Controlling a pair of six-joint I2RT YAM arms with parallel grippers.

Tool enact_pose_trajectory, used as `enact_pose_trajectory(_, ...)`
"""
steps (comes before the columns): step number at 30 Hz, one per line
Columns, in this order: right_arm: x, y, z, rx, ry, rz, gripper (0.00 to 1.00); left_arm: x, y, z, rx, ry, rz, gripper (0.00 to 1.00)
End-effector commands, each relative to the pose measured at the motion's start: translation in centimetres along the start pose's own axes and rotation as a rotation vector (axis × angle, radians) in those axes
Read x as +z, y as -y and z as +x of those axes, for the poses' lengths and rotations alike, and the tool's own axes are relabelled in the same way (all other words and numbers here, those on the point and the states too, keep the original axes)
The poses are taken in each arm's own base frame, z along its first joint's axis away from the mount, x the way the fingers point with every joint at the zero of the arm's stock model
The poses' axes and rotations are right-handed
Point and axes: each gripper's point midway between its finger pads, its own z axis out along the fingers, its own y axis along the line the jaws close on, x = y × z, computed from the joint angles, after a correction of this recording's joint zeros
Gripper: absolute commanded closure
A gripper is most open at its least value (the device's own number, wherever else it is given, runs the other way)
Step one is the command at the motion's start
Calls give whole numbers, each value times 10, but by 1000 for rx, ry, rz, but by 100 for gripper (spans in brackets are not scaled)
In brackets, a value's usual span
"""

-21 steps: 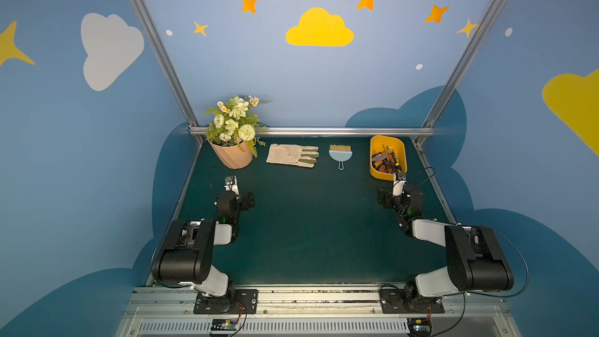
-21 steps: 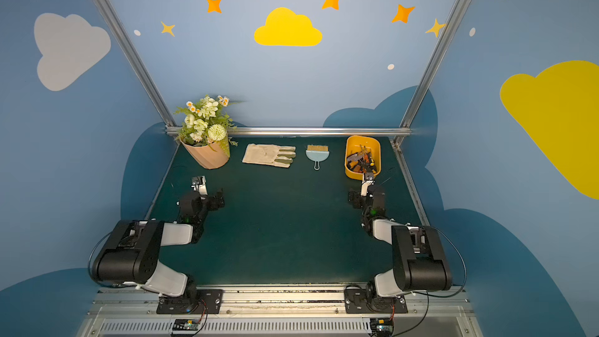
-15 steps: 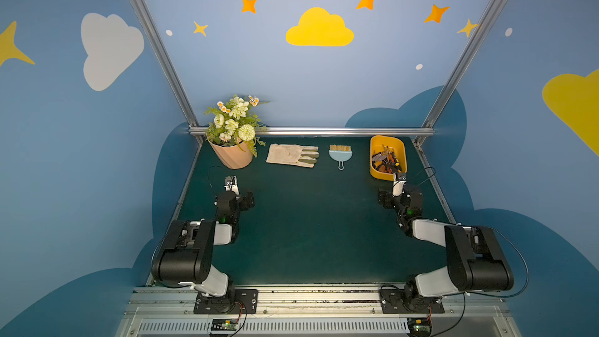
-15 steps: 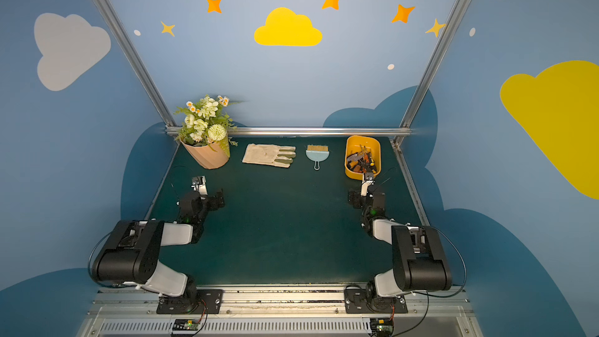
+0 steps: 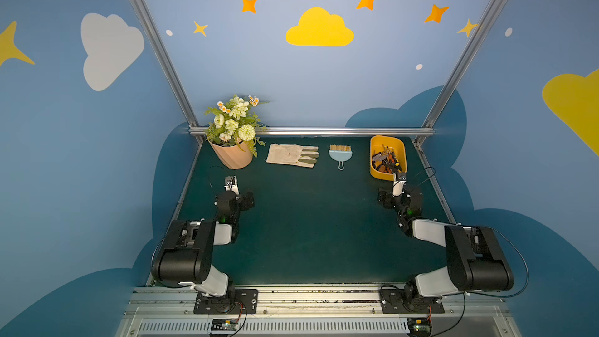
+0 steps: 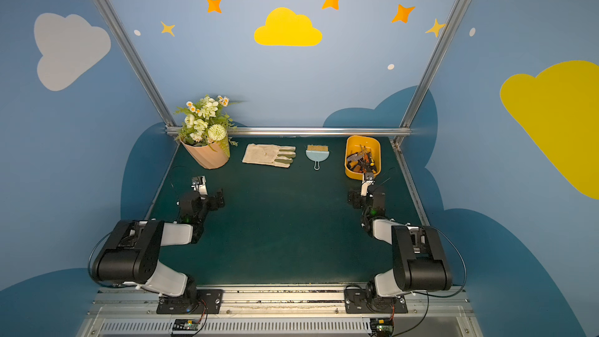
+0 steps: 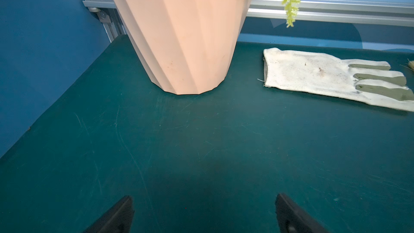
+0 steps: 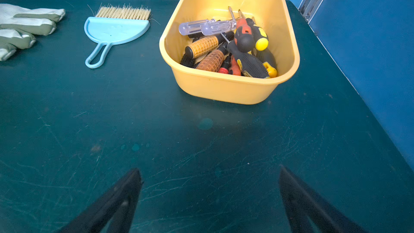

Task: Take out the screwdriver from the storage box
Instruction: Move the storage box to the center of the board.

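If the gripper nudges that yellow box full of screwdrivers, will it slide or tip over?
The storage box probably slides rather than tips: its walls are low and its base broad. The screwdrivers, piled loose toward one end, would likely shift and roll.

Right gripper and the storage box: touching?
Apart. The right wrist view shows a strip of bare green mat between the open right gripper and the near wall of the storage box.

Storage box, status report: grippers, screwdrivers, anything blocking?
Both open, empty: left gripper facing the flower pot, right gripper short of the storage box. In it, screwdrivers piled, none taken. Path clear.
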Motion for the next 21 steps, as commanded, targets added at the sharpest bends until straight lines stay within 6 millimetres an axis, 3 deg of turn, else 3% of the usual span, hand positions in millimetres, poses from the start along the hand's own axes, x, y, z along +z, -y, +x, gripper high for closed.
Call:
enact_pose_trajectory(1,1,-3,-2,-1,-2,-11,2,1,1,-7,8,14,5,0)
enact_pose_trajectory(8,0,1,-17,13,-19,8,2,-6,3,-21,28,43,-4,0)
enact_pose_trajectory(14,-13,-2,-43,-3,-78,-18,3,-25,17,-68,60,42,32,0)
enact_pose_trajectory(15,-15,-1,-56,16,-73,-13,3,-29,22,-79,59,58,56,0)
enact_pose_trajectory(21,-18,10,-81,33,-187,39,3,-40,59,-125,96,-30,219,0)
